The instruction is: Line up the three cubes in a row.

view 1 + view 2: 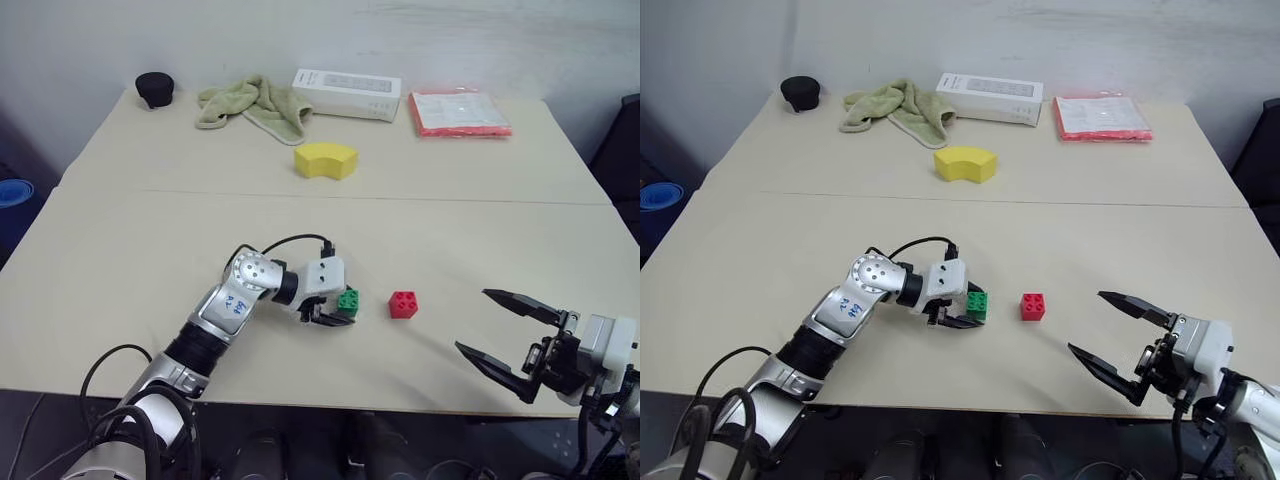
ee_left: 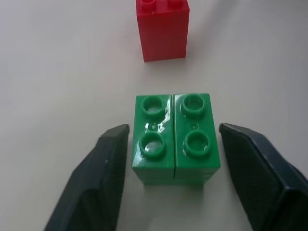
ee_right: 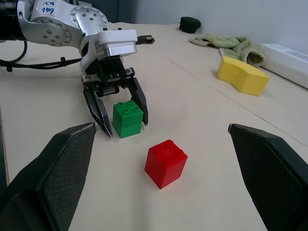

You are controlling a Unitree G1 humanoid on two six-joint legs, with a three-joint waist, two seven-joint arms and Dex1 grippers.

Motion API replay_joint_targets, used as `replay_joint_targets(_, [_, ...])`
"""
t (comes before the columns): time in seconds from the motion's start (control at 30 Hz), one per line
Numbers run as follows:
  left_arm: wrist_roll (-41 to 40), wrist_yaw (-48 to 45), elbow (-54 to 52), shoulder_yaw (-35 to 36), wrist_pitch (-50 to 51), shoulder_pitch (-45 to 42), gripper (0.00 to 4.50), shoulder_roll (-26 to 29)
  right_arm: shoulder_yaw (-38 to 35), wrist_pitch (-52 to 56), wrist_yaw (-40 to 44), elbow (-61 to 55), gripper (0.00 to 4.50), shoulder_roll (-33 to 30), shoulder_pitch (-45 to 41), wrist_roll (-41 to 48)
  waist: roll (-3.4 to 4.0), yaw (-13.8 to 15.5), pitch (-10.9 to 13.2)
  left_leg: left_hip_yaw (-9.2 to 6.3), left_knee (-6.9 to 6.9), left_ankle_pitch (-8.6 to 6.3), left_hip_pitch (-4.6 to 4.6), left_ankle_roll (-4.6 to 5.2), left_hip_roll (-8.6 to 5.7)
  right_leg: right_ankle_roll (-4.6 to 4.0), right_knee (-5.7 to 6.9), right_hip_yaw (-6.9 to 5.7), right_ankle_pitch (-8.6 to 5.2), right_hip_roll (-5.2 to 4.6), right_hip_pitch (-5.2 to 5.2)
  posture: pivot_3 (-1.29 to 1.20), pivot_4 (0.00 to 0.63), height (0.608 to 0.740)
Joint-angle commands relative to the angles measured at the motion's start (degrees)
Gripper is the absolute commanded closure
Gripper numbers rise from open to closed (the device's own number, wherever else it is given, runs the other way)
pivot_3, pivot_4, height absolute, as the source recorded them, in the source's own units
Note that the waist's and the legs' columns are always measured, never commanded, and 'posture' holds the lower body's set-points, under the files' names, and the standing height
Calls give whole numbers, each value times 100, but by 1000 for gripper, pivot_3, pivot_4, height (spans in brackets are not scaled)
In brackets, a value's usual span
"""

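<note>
Straddling green cube (image 2: 175, 137), left pincer (image 1: 334, 315) open, red cube (image 1: 403, 304) beside; right pincer (image 1: 503, 345) open

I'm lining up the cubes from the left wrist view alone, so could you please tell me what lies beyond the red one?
Observer: Farther back on the table lies a yellow foam block, well away from the red cube.
Operator: Thank you. Where is the right gripper?
Observer: The right gripper hovers open near the table's front edge, right of the red cube.
Operator: Are my fingers off the green cube?
Observer: The left gripper straddles the green cube, with a gap on each side.
</note>
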Motion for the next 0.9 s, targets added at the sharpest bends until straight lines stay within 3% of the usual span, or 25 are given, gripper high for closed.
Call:
replay_joint_targets(0.03, [-432,-134,-595,305,49,-121,252,6,-44,19,-47,-185,0,23,-51,69,0,0,0,0,0,0,-1,0,0,0,0,0,0,0,0,0,150,740])
replay_joint_targets(0.07, [-558,-191,-736,379,92,-152,21,37,-41,27,-43,-167,0,11,-77,73,0,0,0,0,0,0,-2,0,1,0,0,0,0,0,-1,0,150,740])
replay_joint_targets(0.2, [-1102,-244,-1213,816,306,-281,21,88,3,30,30,-45,0,-3,-197,58,0,-1,0,0,0,0,-2,0,0,0,0,1,0,0,0,0,150,740])
replay_joint_targets(0.33, [-2020,-217,-1680,1846,710,-27,21,417,170,0,138,150,0,32,-479,27,1,-40,0,2,-1,1,1,-3,4,0,2,1,0,2,-1,0,150,740])
replay_joint_targets(0.5, [-2562,-732,-1197,3248,-354,1149,21,1175,445,-223,246,382,0,225,-926,-71,4,-137,-2,3,-13,5,26,-14,6,-7,15,7,-5,3,1,0,150,740])
replay_joint_targets(0.63, [-2336,-407,-445,4110,-918,1960,21,1815,736,-379,318,593,0,325,-1329,-249,-3,-150,2,2,-12,4,28,-18,12,-12,17,2,-8,4,0,0,150,740])
replay_joint_targets(0.9, [-2415,230,128,5301,-1057,3714,21,2037,1143,-825,541,994,0,580,-1795,-466,-5,-138,3,3,-14,-25,22,8,12,-12,4,-1,-8,-13,-1,0,150,740])
